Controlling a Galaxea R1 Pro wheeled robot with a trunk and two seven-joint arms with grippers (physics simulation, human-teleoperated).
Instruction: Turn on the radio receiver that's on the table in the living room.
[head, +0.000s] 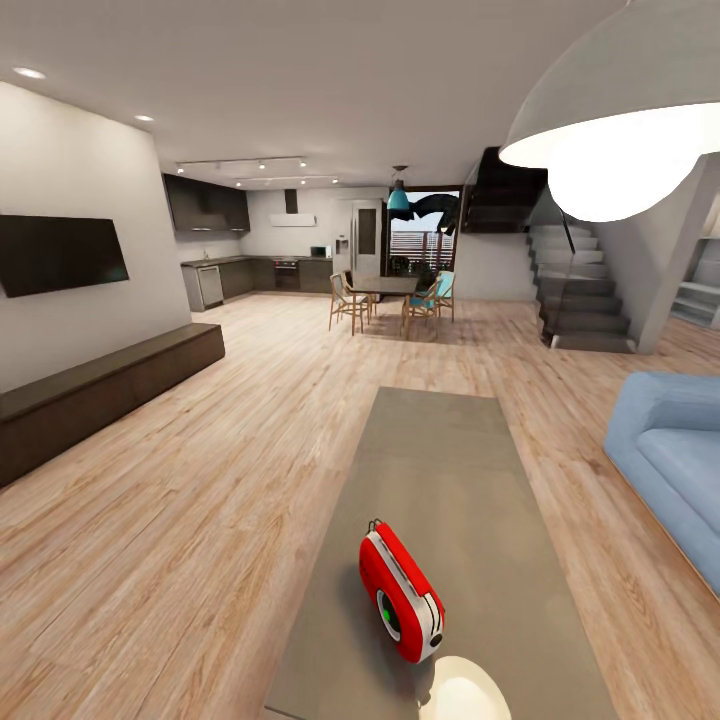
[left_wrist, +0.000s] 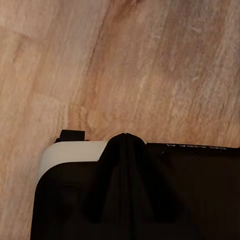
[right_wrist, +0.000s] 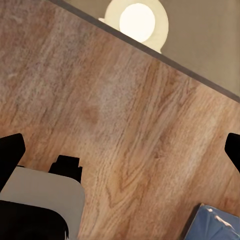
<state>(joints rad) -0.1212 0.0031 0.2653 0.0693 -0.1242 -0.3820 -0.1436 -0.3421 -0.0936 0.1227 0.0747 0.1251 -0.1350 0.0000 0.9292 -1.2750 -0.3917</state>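
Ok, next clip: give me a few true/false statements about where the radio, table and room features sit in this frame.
1. The radio stands on the table. True.
2. The radio is blue. False: it is red with a white side.
3. The sofa is to the right of the table in the head view. True.
4. The TV lies flat on the table. False: it hangs on the left wall, above the bench.
5. A gripper is clamped on the radio. False: nothing touches the radio; the right gripper hangs open over the floor.
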